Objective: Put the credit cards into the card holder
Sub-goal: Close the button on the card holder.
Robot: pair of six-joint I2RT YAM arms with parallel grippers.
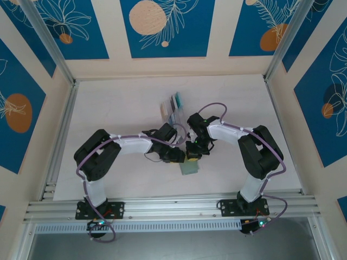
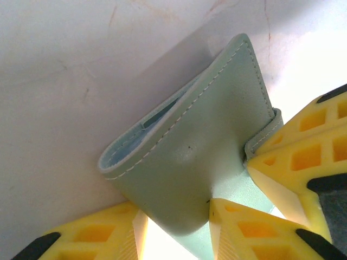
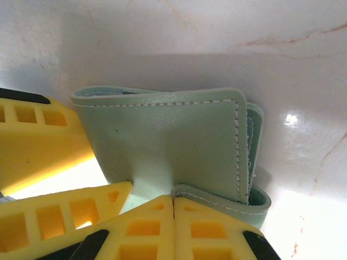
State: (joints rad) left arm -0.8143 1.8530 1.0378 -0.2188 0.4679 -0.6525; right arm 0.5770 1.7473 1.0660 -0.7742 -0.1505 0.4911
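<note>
The sage-green card holder [image 1: 190,167] lies near the table's middle, between both grippers. In the left wrist view the card holder [image 2: 200,146] is partly folded, its mouth gaping toward the upper left. My left gripper [image 2: 174,214] is shut on its folded lower edge, one yellow finger on each side. The right gripper [image 3: 173,201] is shut on the holder's small tab [image 3: 227,203], which curls out from under the flap [image 3: 162,135]. The credit cards [image 1: 174,104] stand in a bunch farther back, apart from both grippers.
A clear rack [image 1: 171,114] holds the cards behind the grippers. Patterned blue-and-cream walls [image 1: 162,27] close the table on three sides. An aluminium rail [image 1: 173,206] runs along the near edge by the arm bases.
</note>
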